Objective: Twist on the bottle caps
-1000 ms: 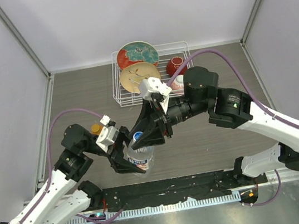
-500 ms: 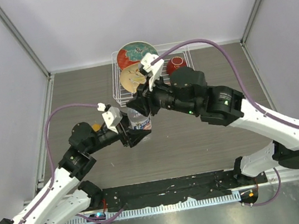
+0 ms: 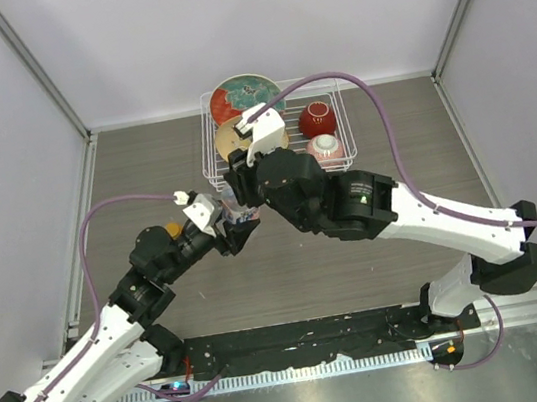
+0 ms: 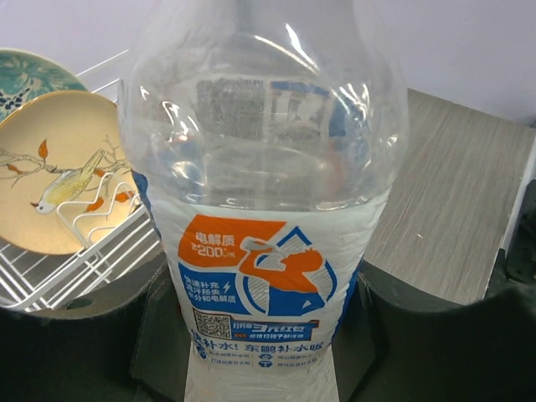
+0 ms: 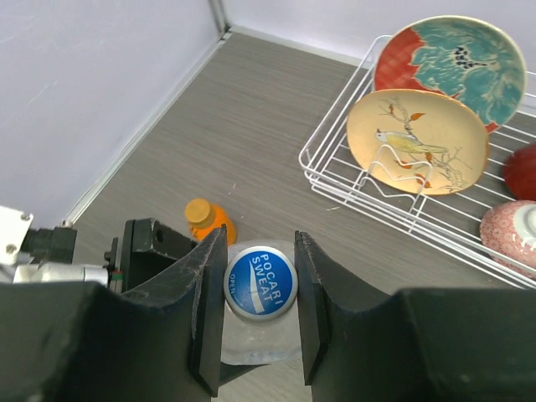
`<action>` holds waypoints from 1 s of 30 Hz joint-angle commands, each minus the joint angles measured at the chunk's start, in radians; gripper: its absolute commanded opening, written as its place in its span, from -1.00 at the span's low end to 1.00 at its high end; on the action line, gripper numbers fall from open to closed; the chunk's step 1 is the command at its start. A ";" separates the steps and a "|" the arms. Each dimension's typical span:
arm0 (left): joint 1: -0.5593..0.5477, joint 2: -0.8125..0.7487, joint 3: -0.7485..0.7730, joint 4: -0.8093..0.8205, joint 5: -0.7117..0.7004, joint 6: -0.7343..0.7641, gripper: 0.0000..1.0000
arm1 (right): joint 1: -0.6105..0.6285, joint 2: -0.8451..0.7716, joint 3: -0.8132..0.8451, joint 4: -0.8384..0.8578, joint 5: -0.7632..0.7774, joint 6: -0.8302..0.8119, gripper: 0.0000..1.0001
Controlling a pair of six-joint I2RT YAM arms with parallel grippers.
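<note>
The clear water bottle (image 4: pixel 264 193) with a white, blue and orange label stands upright between my left gripper's (image 4: pixel 264 343) black jaws, which are shut on its lower body. In the right wrist view my right gripper (image 5: pixel 260 293) is above it. Its two fingers (image 5: pixel 208 301) press on either side of the bottle's cap (image 5: pixel 260 282), which has a blue "Pocari Sweat" top and sits on the neck. The squat orange bottle (image 5: pixel 209 222) stands just behind on the table with its orange cap (image 5: pixel 198 209) on top. In the top view both grippers meet mid-table (image 3: pixel 239 220), and the clear bottle is mostly hidden under the right wrist.
A white wire dish rack (image 3: pixel 212 174) stands at the back, holding a yellow bird plate (image 5: pixel 416 141), a red and teal plate (image 5: pixel 452 63), a red bowl (image 3: pixel 317 118) and a pink bowl (image 3: pixel 329 148). It lies close behind the held bottle. Grey walls enclose the table.
Both arms carried the clear bottle from around mid-table toward the rack. The right wrist swung round over the bottle's top.
</note>
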 commanded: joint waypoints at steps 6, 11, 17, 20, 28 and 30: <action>0.026 -0.028 0.010 0.103 -0.030 -0.109 -1.00 | 0.032 0.020 0.075 -0.012 0.123 -0.054 -0.04; 0.026 -0.054 0.005 0.054 0.277 -0.160 -1.00 | 0.024 -0.101 0.129 0.047 -0.173 -0.138 0.42; 0.028 -0.033 0.032 0.068 0.638 -0.215 -1.00 | -0.031 -0.236 0.056 0.048 -0.580 -0.205 0.56; 0.028 -0.015 0.062 0.083 0.802 -0.258 -1.00 | -0.065 -0.283 0.005 0.051 -0.760 -0.224 0.55; 0.028 0.009 0.132 0.073 1.018 -0.300 -1.00 | -0.100 -0.277 -0.035 0.059 -1.035 -0.247 0.47; 0.028 0.009 0.143 0.073 1.037 -0.306 -1.00 | -0.105 -0.271 -0.041 0.074 -1.062 -0.241 0.46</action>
